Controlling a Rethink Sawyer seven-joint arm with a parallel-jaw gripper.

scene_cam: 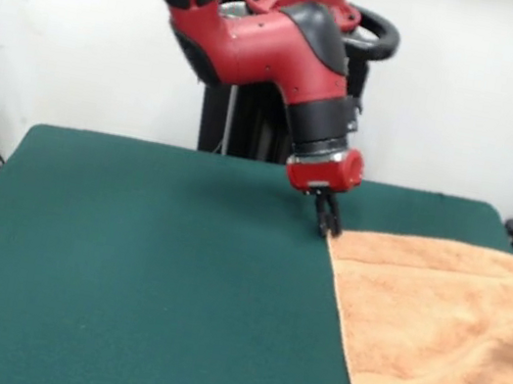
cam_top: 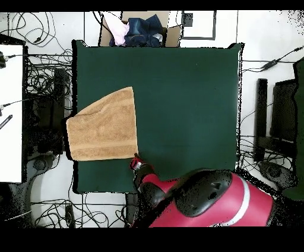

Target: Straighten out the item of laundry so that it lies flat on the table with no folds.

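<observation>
The hand towel is seen spread at one side of the table, at the right in the front view. In the overhead view the towel extends past the table's side edge, so part of it overhangs rather than resting on the green top. Its outline is a skewed quadrilateral, not a clean rectangle; one woven band is visible running parallel to its edge nearest the robot. No obvious doubled-over fold is made out, though the tapered shape suggests some of the cloth is still drawn in or hanging.

The gripper is positioned at the towel's corner nearest the robot, tips down at table level and touching the cloth. Whether the jaws are closed on the corner cannot be told from either view.

Judgement: task is well advanced but not finished. The towel remains to be pulled fully onto the table and squared.

Containers: a cardboard box is seen beyond the far table edge in the overhead view, holding dark blue and pink cloth items.
</observation>
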